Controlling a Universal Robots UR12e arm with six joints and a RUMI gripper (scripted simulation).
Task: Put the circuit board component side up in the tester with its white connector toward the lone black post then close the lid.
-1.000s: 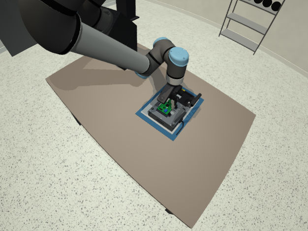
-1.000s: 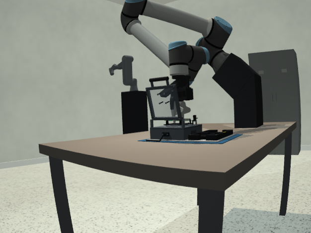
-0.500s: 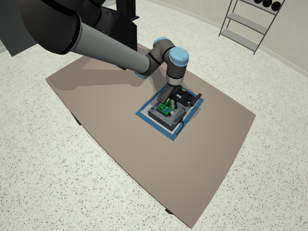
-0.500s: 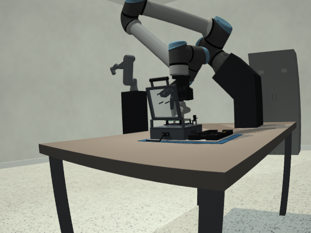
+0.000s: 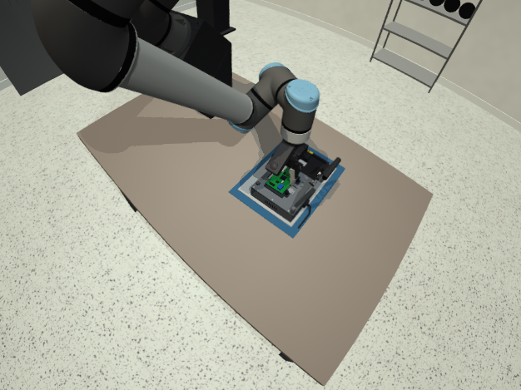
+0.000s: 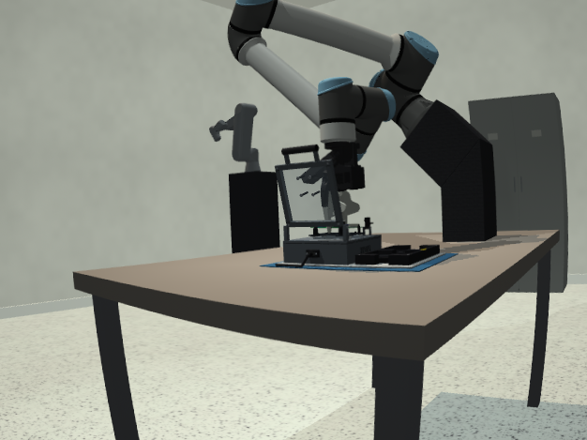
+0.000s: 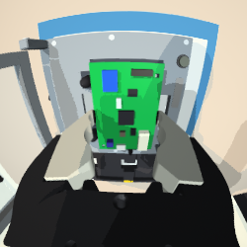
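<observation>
My gripper (image 7: 125,111) is shut on the green circuit board (image 7: 126,104), its two grey fingers on the board's long edges. The board faces component side up, with its white connector (image 7: 143,140) at the end near my palm. It hangs over the grey bed of the tester. The board also shows in the top view (image 5: 278,183), over the dark tester (image 5: 282,194). A lone black post (image 7: 183,61) stands at the bed's far right corner. The tester's clear lid (image 6: 306,189) stands open and upright. I cannot tell whether the board touches the pins.
The black tray (image 6: 397,254) sits beside the tester on the blue mat (image 5: 286,190). The lid's frame (image 7: 17,94) rises at the left in the wrist view. A cable (image 5: 306,211) leaves the tester's front. A shelf rack (image 5: 430,20) stands far off.
</observation>
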